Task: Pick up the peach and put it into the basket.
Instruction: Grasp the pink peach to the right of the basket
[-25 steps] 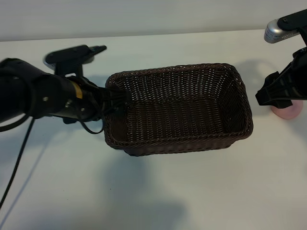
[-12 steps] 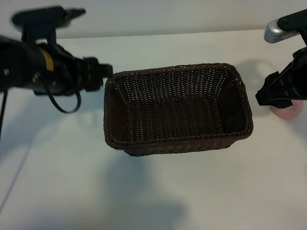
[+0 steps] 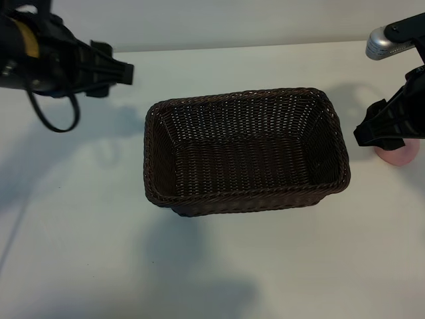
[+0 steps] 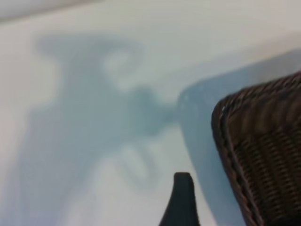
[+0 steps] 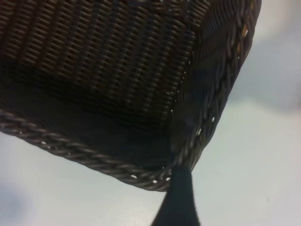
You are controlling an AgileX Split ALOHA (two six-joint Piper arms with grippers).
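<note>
Two arms are showing in the exterior view, and we are going from the left one to the right one. Our left gripper is hanging over the far left part of the table, apart from the basket and not touching it. We are not holding anything in it; only one dark fingertip is appearing in its wrist view, so we cannot tell from the pictures how far its jaws are standing apart.

We are seeing the basket in the middle of the table, upright and with nothing lying inside it. So the main part of the task is not done yet.

Near the right edge of the table, just beside the short right wall of the basket, our right gripper is hovering, pointing steeply down, with nothing in it. The peach is lying on the table off to the side of it, and the gripper is hiding most of the fruit from the exterior camera. Its jaws are standing wide, and the fingers are not touching the fruit.

We are judging that the picking step is not under way and that the left arm is the only one moving. The next move is asking us to lower the jaws around the peach, close them gently because the fruit is round and can roll, then lift it over the braided rim and release it inside the basket.
</note>
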